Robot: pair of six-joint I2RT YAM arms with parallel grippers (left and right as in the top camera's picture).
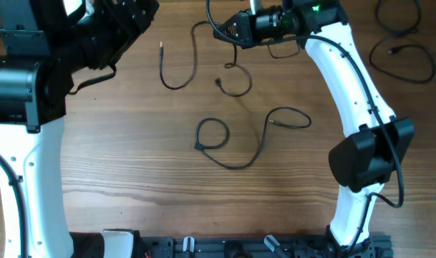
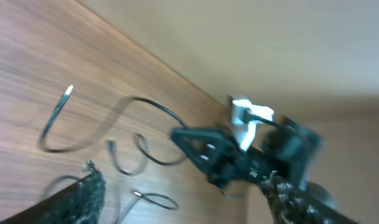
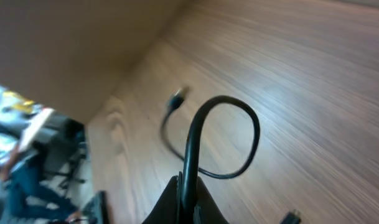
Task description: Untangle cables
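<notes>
— Wood-grain table (image 1: 132, 172) fills the overhead view. What is largest on it?
— Two white-and-black arms: the left arm (image 1: 31, 179) along the left edge, the right arm (image 1: 350, 79) curving from lower right to top centre.
— And the cables (image 1: 235, 166)?
— Five thin black cords, as far as I can separate them: two top right, one centre, two upper middle.
— Grippers?
— The right gripper (image 3: 186, 196) pinches one of the upper-middle cables. The left gripper (image 2: 180, 183), blurred, has its fingers wide apart and holds nothing.

Matt wood-grain table (image 1: 132, 172), smooth black cables (image 1: 239, 167)
</notes>
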